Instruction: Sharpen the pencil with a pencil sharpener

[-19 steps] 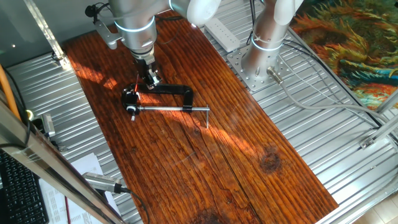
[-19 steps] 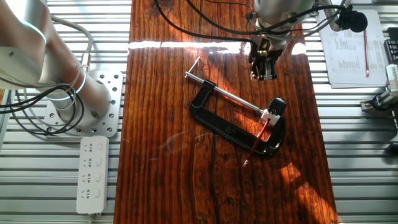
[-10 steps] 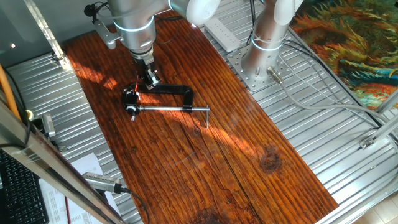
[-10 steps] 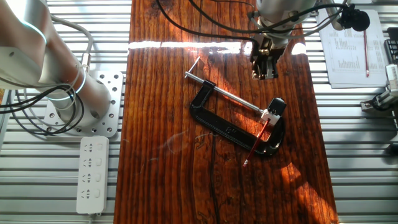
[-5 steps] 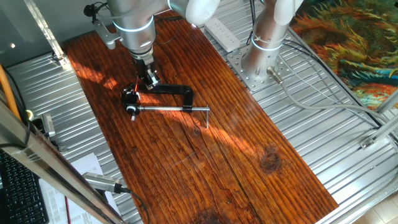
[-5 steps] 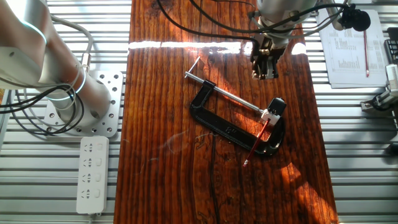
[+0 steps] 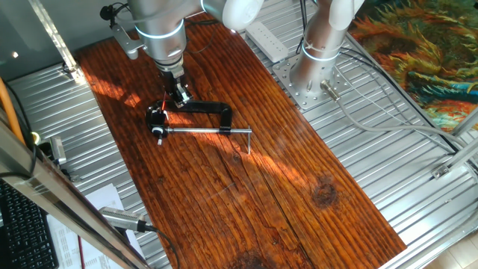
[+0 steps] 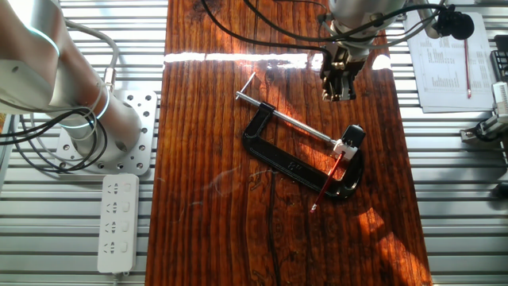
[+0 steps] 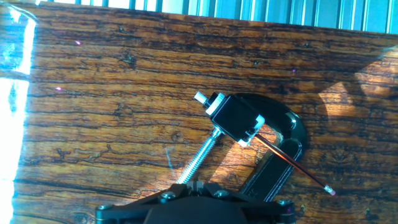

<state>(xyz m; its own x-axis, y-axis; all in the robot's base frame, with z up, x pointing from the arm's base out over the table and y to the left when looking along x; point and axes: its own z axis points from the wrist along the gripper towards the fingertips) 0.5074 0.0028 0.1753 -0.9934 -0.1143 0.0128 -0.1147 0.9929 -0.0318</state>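
The pencil sharpener [image 9: 231, 117] is a small black block held in the end of a black C-clamp [image 9: 283, 155] on the wooden table. The thin red pencil [image 9: 292, 163] sticks out of it, pointing down-right in the hand view. Both also show in the other fixed view, the sharpener [image 8: 352, 137] with the pencil [image 8: 325, 184] slanting away from it. My gripper [image 9: 197, 184] hangs above the table beside the clamp, apart from the pencil, with its fingers together and nothing between them. It also shows in the other fixed view [image 8: 337, 91] and in one fixed view [image 7: 179, 96].
The clamp's long steel screw rod [image 8: 298, 121] runs across the board to a small cross handle [image 8: 246, 86]. My arm's base [image 8: 95, 127] and a white power strip [image 8: 117, 222] stand off the board. Papers [image 8: 456, 63] lie at the far side.
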